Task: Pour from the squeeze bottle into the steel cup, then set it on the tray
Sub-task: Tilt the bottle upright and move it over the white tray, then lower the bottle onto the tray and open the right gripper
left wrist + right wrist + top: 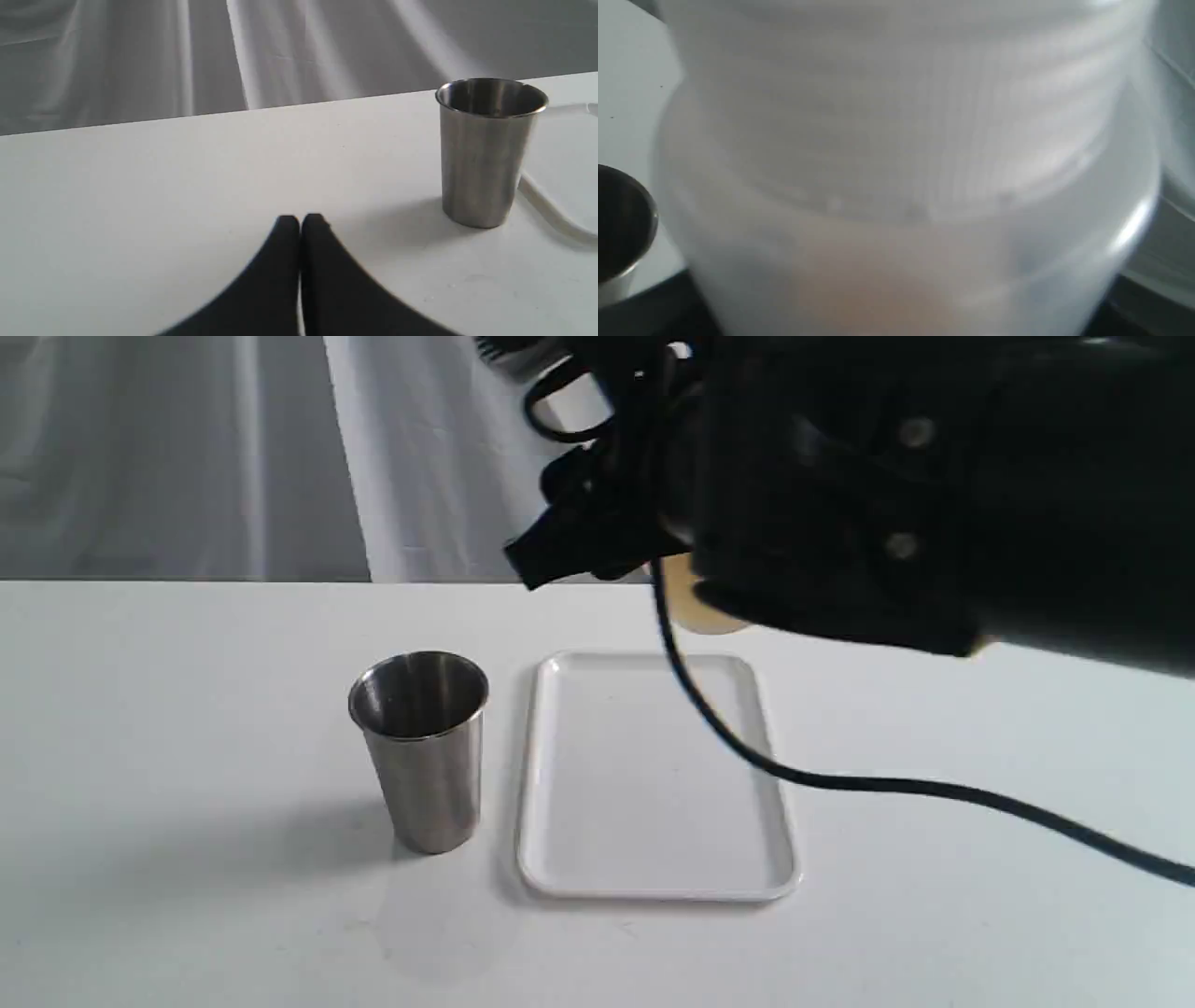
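The steel cup [422,747] stands upright on the white table, just left of the flat white tray [560,887], which has nothing standing on it. My right gripper [653,569] hangs above the tray's far end, shut on the squeeze bottle [698,605]; only an amber patch of it shows under the black arm. Up close, the translucent squeeze bottle [906,177] fills the right wrist view, with the cup's rim [621,224] off to one side. The left gripper [300,222] is shut on nothing, well above the table. It stays apart from the cup [486,154].
A black cable [840,782] hangs from the right arm and crosses over the tray's right side. The tray's rim [556,214] lies just right of the cup in the left wrist view. A grey cloth backdrop hangs behind the table's far edge.
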Available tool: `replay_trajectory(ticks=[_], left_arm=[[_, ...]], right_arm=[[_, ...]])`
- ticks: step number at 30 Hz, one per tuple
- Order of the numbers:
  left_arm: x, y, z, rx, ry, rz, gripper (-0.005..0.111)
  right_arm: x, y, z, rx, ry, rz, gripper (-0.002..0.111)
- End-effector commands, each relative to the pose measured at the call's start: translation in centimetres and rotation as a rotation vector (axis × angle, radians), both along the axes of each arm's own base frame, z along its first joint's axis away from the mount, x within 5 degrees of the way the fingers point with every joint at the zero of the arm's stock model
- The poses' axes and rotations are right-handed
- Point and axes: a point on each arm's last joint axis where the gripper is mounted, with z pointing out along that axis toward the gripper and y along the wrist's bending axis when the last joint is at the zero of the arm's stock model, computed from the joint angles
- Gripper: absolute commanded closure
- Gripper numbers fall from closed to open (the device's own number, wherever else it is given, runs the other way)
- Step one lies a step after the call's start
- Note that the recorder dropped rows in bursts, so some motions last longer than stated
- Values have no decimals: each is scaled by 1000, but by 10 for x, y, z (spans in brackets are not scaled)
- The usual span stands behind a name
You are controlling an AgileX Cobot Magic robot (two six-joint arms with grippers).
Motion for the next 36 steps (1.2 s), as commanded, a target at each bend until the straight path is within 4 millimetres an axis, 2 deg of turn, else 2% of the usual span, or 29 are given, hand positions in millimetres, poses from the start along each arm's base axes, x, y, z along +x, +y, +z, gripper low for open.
replay_trajectory(ticks=[1, 6, 12, 18, 26, 36], left_arm=[[0, 0, -1, -2, -5, -6, 107], [0, 0, -1, -4, -5, -5, 107], [0, 0, -1, -6, -5, -5, 107], [0, 0, -1, -6, -5, -5, 107], [0, 0, -1, -2, -5, -6, 107], [0, 0, -1, -4, -5, -5, 107]], right_arm=[[-7, -31, 14, 51, -44, -63, 94], [-7, -54, 5, 205, 46, -80, 94], [-3, -56, -21, 354, 105, 134, 94], [-2, -66, -48, 512, 150, 186, 94], [2, -84, -77, 547, 66, 279, 94], [33, -77, -126, 539, -14, 299, 94]])
